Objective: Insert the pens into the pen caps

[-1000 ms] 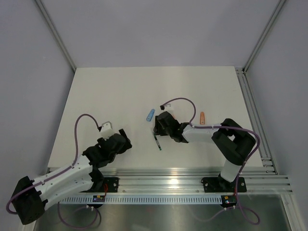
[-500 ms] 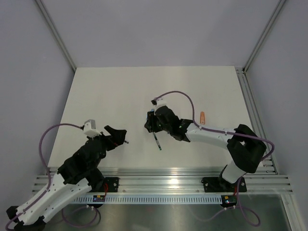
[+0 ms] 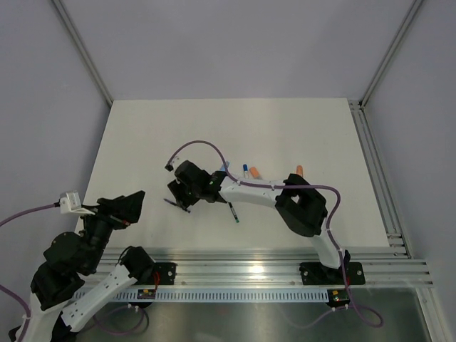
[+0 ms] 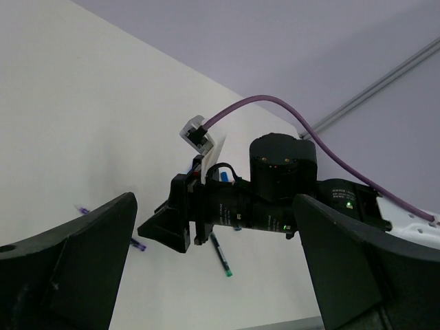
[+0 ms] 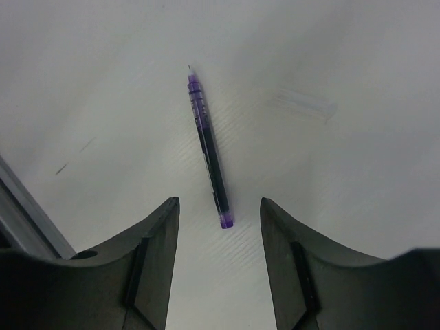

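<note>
A thin dark purple pen (image 5: 208, 155) lies flat on the white table (image 3: 142, 142). Its blunt end lies between the fingertips of my open right gripper (image 5: 218, 203), which hovers over it and touches nothing. From above, that gripper (image 3: 178, 195) is stretched left of centre over the purple pen (image 3: 173, 204). A green-tipped pen (image 3: 233, 212) lies to its right, also seen from the left wrist (image 4: 220, 256). Blue-ended (image 3: 246, 169) and orange-ended (image 3: 254, 172) pens lie behind the right arm. A clear cap (image 5: 302, 103) and an orange cap (image 3: 300, 169) rest apart. My left gripper (image 3: 132, 205) is open, empty and raised at the near left.
The right arm (image 3: 249, 194) spans the middle of the table, its purple cable (image 3: 196, 146) looping above it. A light blue cap (image 3: 223, 169) peeks out behind the arm. The aluminium rail (image 3: 249, 256) runs along the near edge.
The right arm has swept left from the green-tipped pen to the purple pen, uncovering the blue-ended and orange-ended pens. The left arm has drawn back toward the near left and lifted.
</note>
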`<state>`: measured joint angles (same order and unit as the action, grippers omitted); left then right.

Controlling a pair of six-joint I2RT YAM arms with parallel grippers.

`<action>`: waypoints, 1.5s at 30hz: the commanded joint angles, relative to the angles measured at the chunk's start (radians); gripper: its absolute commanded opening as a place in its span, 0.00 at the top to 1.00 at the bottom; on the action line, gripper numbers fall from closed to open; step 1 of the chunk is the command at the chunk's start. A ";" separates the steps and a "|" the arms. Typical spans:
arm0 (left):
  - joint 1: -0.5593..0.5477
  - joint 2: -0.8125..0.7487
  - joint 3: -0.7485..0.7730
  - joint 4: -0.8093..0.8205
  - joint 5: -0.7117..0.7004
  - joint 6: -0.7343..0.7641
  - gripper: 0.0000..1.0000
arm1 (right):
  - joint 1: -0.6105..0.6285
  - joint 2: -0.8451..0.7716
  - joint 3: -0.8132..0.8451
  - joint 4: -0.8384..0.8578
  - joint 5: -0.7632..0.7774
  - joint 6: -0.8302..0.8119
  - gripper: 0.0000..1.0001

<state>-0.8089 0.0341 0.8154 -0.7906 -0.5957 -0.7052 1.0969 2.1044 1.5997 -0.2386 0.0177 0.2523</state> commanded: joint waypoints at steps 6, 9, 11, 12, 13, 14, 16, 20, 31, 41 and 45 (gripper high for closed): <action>0.002 -0.088 -0.018 -0.029 -0.081 0.101 0.01 | 0.037 0.161 0.250 -0.212 0.016 -0.108 0.46; 0.002 -0.089 -0.019 -0.030 -0.076 0.105 0.01 | 0.037 0.213 0.316 -0.243 0.014 -0.113 0.47; 0.002 -0.089 -0.024 -0.029 -0.070 0.105 0.01 | 0.037 0.242 0.368 -0.270 0.019 -0.120 0.48; 0.004 -0.091 -0.024 -0.029 -0.067 0.105 0.01 | 0.035 0.276 0.387 -0.278 0.019 -0.123 0.49; 0.004 -0.089 -0.025 -0.027 -0.065 0.105 0.01 | 0.037 0.295 0.426 -0.289 0.022 -0.130 0.50; 0.004 -0.091 -0.025 -0.027 -0.067 0.104 0.01 | 0.035 0.310 0.445 -0.315 0.027 -0.134 0.51; 0.004 -0.094 -0.025 -0.027 -0.065 0.107 0.01 | 0.035 0.356 0.498 -0.340 0.030 -0.143 0.53; 0.004 -0.103 -0.027 -0.025 -0.069 0.107 0.01 | 0.035 0.404 0.549 -0.349 0.036 -0.148 0.57; 0.017 -0.100 -0.032 -0.016 -0.062 0.111 0.01 | 0.066 0.422 0.557 -0.381 0.071 -0.169 0.81; 0.024 -0.099 -0.033 -0.013 -0.046 0.108 0.01 | 0.078 0.102 0.205 -0.084 0.100 -0.036 1.00; 0.022 -0.099 -0.038 -0.015 -0.001 0.090 0.01 | 0.078 -0.073 -0.004 0.091 0.111 0.048 1.00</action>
<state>-0.7902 0.0082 0.7887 -0.8368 -0.6319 -0.6102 1.1732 2.2204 1.6867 -0.3393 0.1131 0.2119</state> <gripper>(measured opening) 0.984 0.074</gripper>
